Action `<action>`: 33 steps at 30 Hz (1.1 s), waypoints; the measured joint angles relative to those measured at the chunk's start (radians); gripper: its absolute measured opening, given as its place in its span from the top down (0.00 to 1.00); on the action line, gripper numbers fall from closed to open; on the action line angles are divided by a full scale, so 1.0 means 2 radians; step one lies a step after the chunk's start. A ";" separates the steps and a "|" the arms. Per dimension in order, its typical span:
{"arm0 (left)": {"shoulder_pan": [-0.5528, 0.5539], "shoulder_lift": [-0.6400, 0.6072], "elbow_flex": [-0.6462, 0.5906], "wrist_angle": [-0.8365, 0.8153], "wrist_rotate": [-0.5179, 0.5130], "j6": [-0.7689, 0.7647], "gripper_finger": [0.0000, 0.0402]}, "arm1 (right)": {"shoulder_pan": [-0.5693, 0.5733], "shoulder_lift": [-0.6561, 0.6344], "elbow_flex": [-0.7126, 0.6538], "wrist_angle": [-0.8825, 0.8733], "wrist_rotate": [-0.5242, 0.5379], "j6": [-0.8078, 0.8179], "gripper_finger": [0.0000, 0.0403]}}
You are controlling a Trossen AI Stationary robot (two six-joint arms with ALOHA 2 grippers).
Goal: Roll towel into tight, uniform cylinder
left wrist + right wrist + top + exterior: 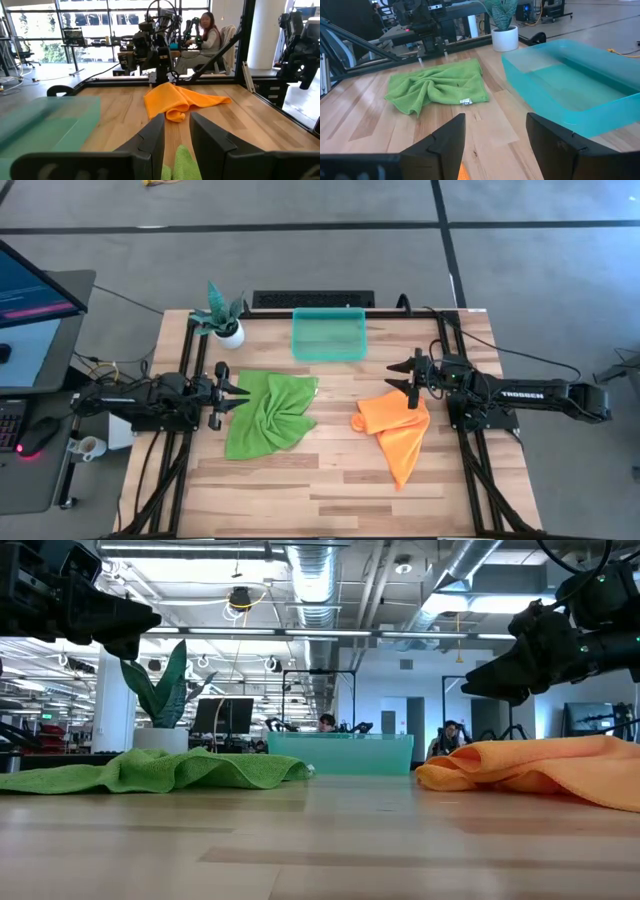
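Two towels lie crumpled on the wooden table. The green towel [268,415] is left of the middle and the orange towel [398,432] right of it. My left gripper [240,392] hangs level above the green towel's left edge, open, with nothing between its fingers [176,120]. My right gripper [404,380] hangs above the orange towel's far edge, partly open and empty [495,120]. In the low view both grippers stand clear above the cloths, the left one [135,625] over the green towel [170,770] and the right one [490,680] over the orange towel [540,768].
A teal see-through tray [329,335] stands at the table's far middle, with a small potted plant [224,320] to its left. Bare wood [320,490] stretches along the near edge. Dark frame rails run along both sides. People sit in the room beyond.
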 joint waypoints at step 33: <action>0.000 0.000 0.000 0.002 -0.022 -0.026 0.52 | 0.000 0.000 0.000 0.000 0.000 0.000 0.43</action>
